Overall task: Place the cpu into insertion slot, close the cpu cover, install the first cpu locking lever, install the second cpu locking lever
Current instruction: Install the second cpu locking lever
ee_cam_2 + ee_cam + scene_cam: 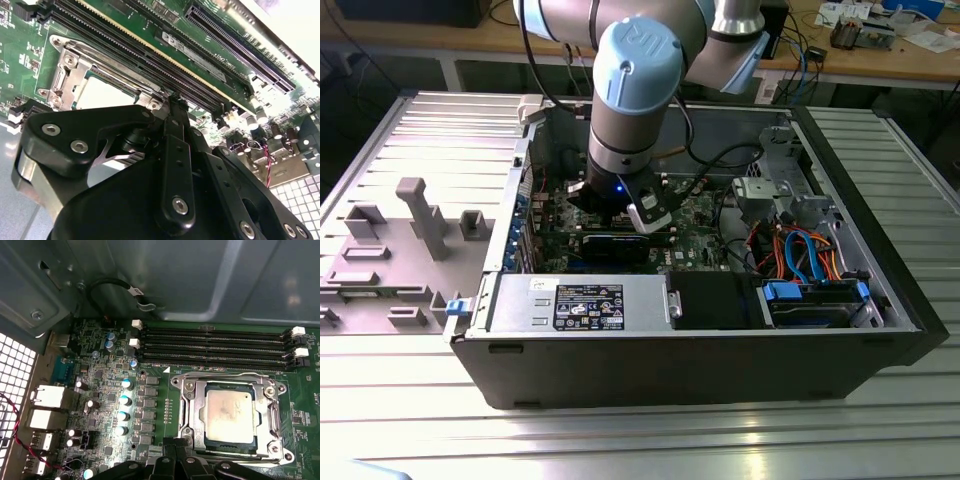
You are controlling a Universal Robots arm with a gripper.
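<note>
- The black, screw-studded gripper (175, 107) is sitting just beside the edge of the socket in both wrist views, with its narrow fingers (175, 452) looking pressed together into a single tip and pinching nothing.
- That tip is hovering at the socket's rim; whether it is touching the metal I cannot tell.
- The cpu (230, 415), a small flat square chip with a silver-grey, slightly smudged top, is lying flat inside the insertion slot (195, 412), the square socket with a silver metal rim set into the green circuit board (100, 405).
- The cpu cover (265, 417), a thin silver frame plate with a square window, is lying down around the chip, so the chip's top is showing through the window.
- In the second wrist view the same silver cover (67, 75) is showing just beyond the gripper, with the chip's pale top (100, 92) inside it.
- The long narrow black memory slots (215, 347) are running alongside the socket, just past its far edge.
- In the exterior view the grey and light-blue robot arm (635, 90) is reaching down into the open black computer case (700, 365), with the gripper (620, 212) low over the board.
- A grey power supply box with a label (585, 303) is sitting along the near wall of the case.
</note>
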